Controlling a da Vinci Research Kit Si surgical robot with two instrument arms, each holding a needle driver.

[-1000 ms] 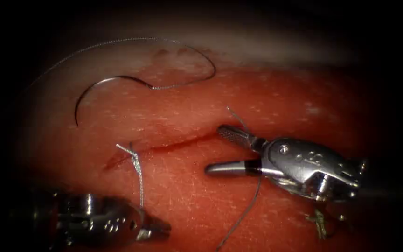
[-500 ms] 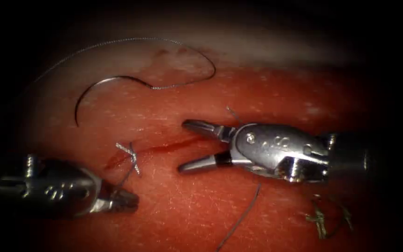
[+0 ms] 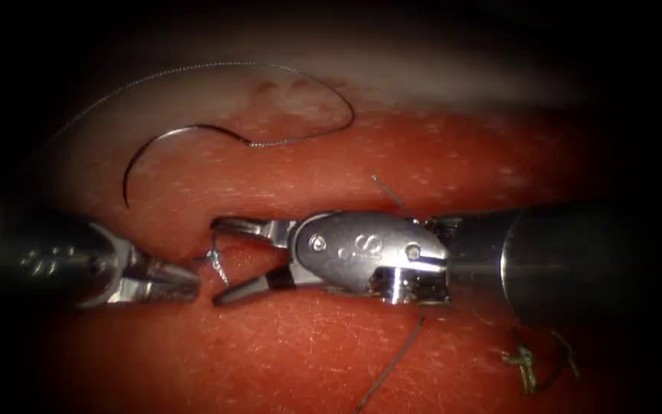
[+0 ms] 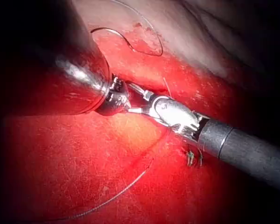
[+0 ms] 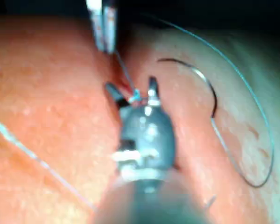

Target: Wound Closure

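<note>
Item: red pork tissue [image 3: 438, 161] with cut. Right claw [image 3: 227, 257], jaws spread, straddling knotted thread stub [image 3: 214, 261] at the cut, trimming position by my judgement. Left claw [image 3: 181, 282] clenched on that stub. Curved dark needle [image 3: 155, 149] free, beyond the cut

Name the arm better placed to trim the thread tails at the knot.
Probably right. The right tool has open jaws straddling the knot's thread tails, and only it cuts. The left tool holds that thread; the needle lies free.
</note>
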